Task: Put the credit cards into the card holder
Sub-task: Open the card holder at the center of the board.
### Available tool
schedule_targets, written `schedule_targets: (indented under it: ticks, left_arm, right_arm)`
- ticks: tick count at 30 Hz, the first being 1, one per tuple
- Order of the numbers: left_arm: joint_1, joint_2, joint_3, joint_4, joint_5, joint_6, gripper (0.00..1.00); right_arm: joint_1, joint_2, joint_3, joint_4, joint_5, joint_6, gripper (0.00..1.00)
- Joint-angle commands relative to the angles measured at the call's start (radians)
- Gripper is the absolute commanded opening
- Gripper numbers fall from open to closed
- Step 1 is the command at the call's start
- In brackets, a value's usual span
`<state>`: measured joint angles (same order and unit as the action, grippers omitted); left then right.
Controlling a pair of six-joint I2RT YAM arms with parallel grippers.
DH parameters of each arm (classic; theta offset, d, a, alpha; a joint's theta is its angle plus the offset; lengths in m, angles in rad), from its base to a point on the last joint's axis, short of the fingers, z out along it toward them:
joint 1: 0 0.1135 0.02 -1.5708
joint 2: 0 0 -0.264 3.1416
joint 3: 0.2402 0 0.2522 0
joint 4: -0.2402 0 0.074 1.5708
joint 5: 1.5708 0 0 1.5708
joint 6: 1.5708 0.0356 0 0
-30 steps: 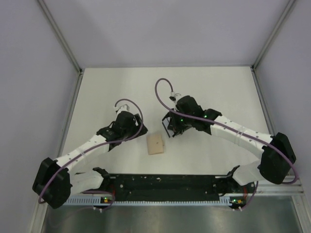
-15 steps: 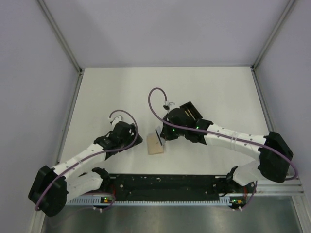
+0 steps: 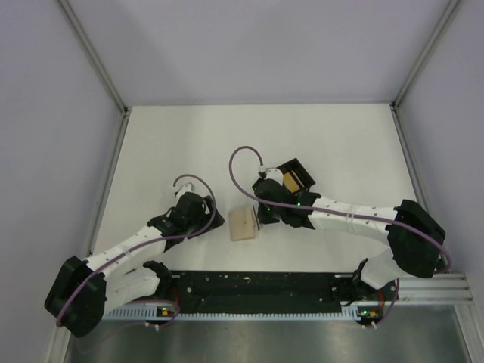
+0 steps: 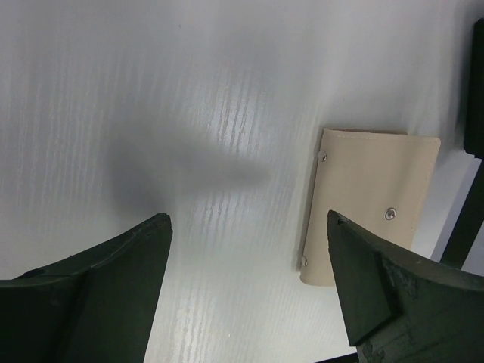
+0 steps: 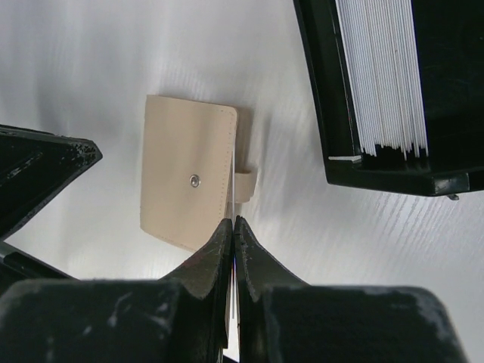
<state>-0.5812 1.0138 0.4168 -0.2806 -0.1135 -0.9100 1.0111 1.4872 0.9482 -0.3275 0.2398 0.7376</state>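
The tan card holder (image 3: 243,224) lies flat on the white table, snap stud up (image 5: 189,178) (image 4: 370,200). My right gripper (image 5: 234,220) (image 3: 262,214) hangs over the holder's right edge, shut on a thin credit card (image 5: 234,198). That card shows edge-on as a pale sliver between the fingers, its tip at the holder's edge beside the small tab. My left gripper (image 4: 248,219) (image 3: 209,220) is open just left of the holder with nothing in it. Its right fingertip (image 4: 355,257) overlaps the holder's corner in the left wrist view. More credit cards (image 5: 386,76) stand stacked in a black tray.
The black square tray (image 3: 296,175) (image 5: 327,113) sits just behind the right gripper, a yellow-orange card face showing in it. An aluminium frame edges the table on the left, right and back. The arm bases and a black rail run along the near edge.
The right gripper has moved down and a little nearer, by the holder's right edge. The left gripper has drawn back toward the near edge and opened wider.
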Motion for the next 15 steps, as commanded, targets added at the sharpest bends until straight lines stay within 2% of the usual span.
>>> schedule_targets:
  ticks: [1, 7, 9, 11, 13, 15]
  left_arm:
    - [0.0, 0.009, 0.0, 0.069, 0.026, 0.023, 0.87]
    - [-0.002, 0.02, -0.012, 0.11, 0.047, 0.046, 0.83]
    - [0.001, 0.032, -0.018, 0.133, 0.07, 0.056, 0.72]
    - [0.0, 0.043, -0.019, 0.141, 0.078, 0.056, 0.5]
    - [0.0, 0.057, -0.023, 0.155, 0.09, 0.063, 0.42]
    - [0.0, 0.078, -0.019, 0.158, 0.098, 0.066, 0.41]
  right_arm:
    - [-0.009, -0.03, -0.046, 0.047, 0.01, 0.025, 0.0]
    - [-0.035, -0.01, -0.117, 0.159, -0.083, 0.032, 0.0]
    - [-0.035, -0.019, -0.129, 0.188, -0.099, 0.026, 0.0]
    - [-0.035, -0.025, -0.137, 0.22, -0.115, 0.022, 0.0]
    - [-0.035, -0.018, -0.135, 0.243, -0.146, 0.019, 0.0]
    - [-0.035, -0.005, -0.126, 0.251, -0.169, 0.02, 0.0]
